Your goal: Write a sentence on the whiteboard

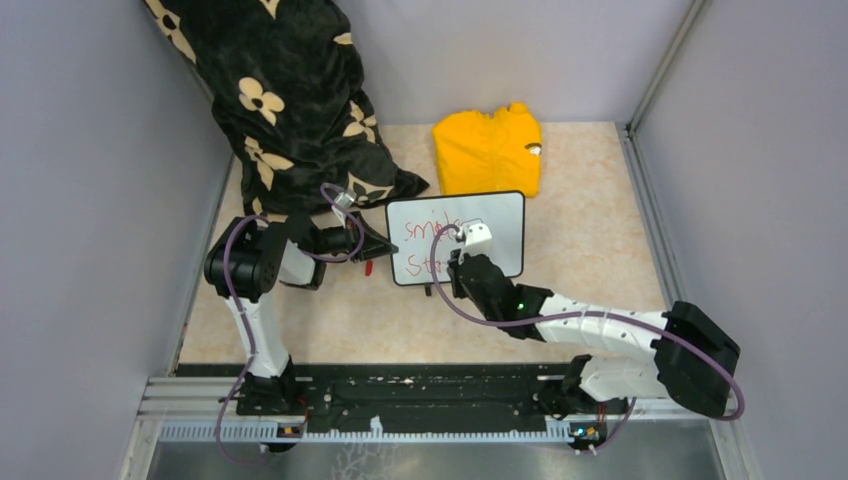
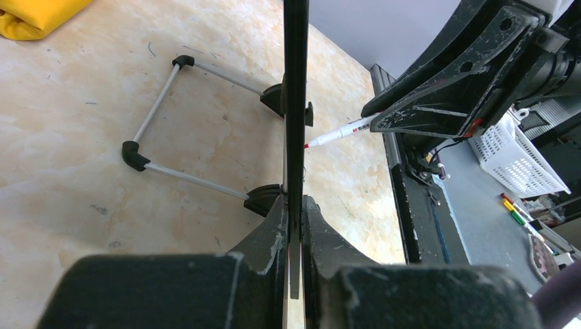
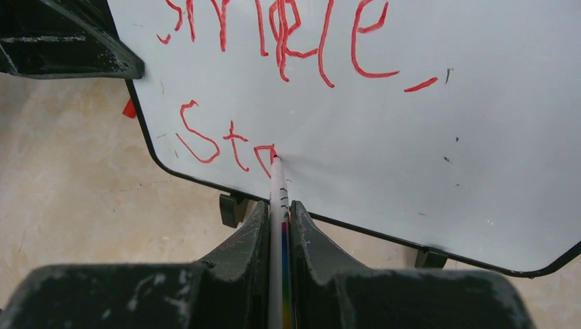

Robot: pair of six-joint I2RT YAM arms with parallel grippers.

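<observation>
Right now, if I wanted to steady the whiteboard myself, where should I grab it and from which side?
Probably its free right edge: the whiteboard stands propped on a wire stand, so pinch the thin rim edge-on from the side, as the left gripper does on the left edge, clear of the sentence.

Light was bright and even, casting only soft shadows on the counter. Both wrist views blurred at the bottom edge.

white arm links, black joints, purple cables, scuffed black gripper fingers
</observation>
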